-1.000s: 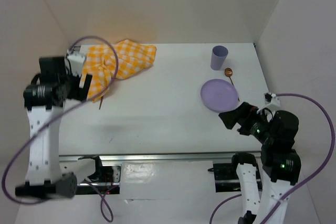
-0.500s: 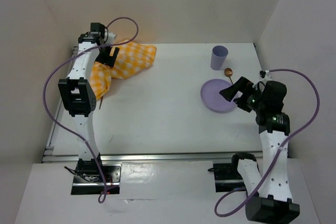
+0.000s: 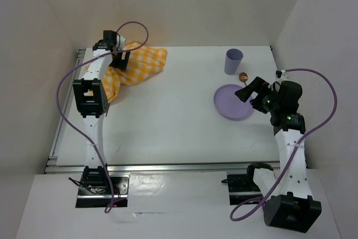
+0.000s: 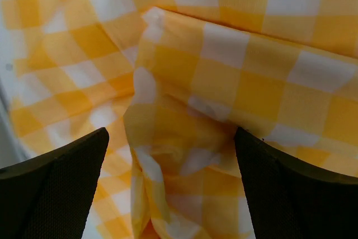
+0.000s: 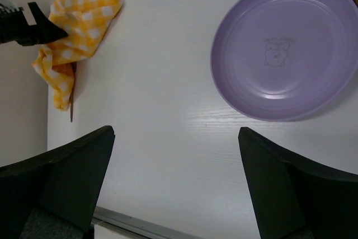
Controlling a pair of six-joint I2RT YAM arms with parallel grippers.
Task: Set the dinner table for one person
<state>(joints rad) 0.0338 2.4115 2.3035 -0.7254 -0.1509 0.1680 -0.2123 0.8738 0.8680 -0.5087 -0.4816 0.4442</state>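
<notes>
The table [image 3: 168, 121] spreads beneath both arms and shows bare between the wide-apart fingers [image 5: 56, 188] of the right gripper [image 3: 249, 91], which grips nothing. The plate [image 5: 282, 48] lies just ahead of those fingertips, off to one side; the spoon [image 3: 244, 76] has its handle hidden behind that gripper from above, and the cup [image 3: 234, 61] stands farther beyond. The left gripper [image 4: 170, 194] hangs spread open over the crumpled cloth [image 4: 224, 82], whose folds fill the gap between its fingers, though whether they touch it cannot be told, and a thin brown stick [image 5: 71, 102] peeking from under the cloth is too hidden to identify.
</notes>
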